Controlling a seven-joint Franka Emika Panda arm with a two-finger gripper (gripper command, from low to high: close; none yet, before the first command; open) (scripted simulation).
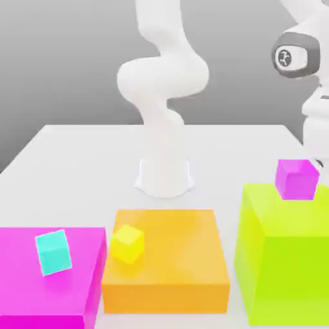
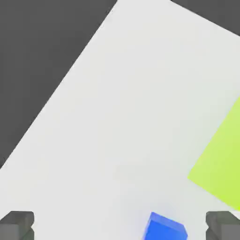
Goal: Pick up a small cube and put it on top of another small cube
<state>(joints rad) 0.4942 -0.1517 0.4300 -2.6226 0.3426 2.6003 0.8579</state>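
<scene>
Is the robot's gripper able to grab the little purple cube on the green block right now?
Probably yes. The small purple cube sits alone on top of the lime-green block, nothing covering it. The gripper is open, its fingers spread wide, and the arm is near that corner.

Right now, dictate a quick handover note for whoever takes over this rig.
Gripper: open, holding nothing; fingertips apart over the white table.
Small glossy purple cube: on top of the tall lime-green block, at the exterior view's right.
Small cyan cube: on the flat magenta block.
Small yellow cube: on the flat orange block.
A small blue cube sits on the table, below the fingers.
Done: nothing stacked.
Left: grasp the purple cube, stack it on another small cube.
</scene>
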